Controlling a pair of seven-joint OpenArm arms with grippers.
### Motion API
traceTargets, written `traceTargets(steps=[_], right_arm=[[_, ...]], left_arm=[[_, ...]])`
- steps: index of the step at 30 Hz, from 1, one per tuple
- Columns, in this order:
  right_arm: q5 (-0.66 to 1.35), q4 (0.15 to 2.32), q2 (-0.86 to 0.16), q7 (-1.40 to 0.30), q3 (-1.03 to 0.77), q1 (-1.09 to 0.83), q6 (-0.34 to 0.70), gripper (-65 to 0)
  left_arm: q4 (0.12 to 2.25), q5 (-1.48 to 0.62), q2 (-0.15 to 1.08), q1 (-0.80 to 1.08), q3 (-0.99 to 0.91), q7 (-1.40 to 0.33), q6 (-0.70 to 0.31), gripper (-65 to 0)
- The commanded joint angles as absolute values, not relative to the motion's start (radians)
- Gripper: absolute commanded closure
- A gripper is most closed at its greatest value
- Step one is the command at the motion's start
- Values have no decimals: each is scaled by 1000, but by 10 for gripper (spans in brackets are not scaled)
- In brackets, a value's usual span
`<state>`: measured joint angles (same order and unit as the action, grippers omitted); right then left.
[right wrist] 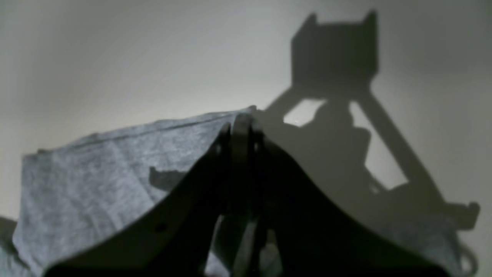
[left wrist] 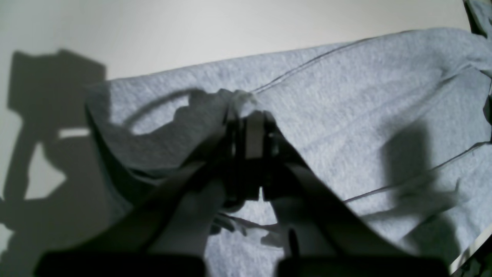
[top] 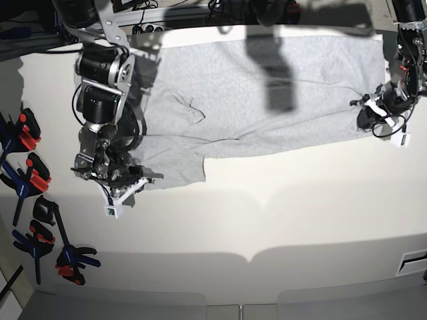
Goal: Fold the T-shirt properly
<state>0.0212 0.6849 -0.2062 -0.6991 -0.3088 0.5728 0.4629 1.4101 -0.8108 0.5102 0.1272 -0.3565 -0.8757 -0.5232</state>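
The T-shirt (top: 233, 87) spreads across the far half of the counter (top: 227, 220), its near edge pinched in the closed left claw (top: 369, 112) by the right edge and closed right claw (top: 141, 179) toward the left, where blue-and-red clamps (top: 30, 180) crowd the left edge.

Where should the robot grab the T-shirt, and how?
Probably by its near edge, one pinch toward each end, coming down from above. The T-shirt lies flat, so only thin edges offer a pinch. The left gripper and right gripper are already shut on it there.
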Motion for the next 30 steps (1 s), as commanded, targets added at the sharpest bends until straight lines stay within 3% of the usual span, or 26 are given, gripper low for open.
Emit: traceTargets(steps=[1, 13, 25, 30], right_arm=[[29, 715, -210, -752, -307, 584, 484, 0], [229, 1253, -208, -953, -307, 406, 558, 0], [350, 1818, -208, -1053, -308, 3, 558, 0], [356, 2029, -207, -1079, -319, -189, 552, 0]], left_arm=[[1427, -830, 530, 116, -366, -859, -524, 0], [1428, -827, 530, 116, -366, -813, -527, 0], [1428, -797, 529, 117, -366, -805, -528, 0], [1481, -732, 529, 134, -366, -791, -584, 0]])
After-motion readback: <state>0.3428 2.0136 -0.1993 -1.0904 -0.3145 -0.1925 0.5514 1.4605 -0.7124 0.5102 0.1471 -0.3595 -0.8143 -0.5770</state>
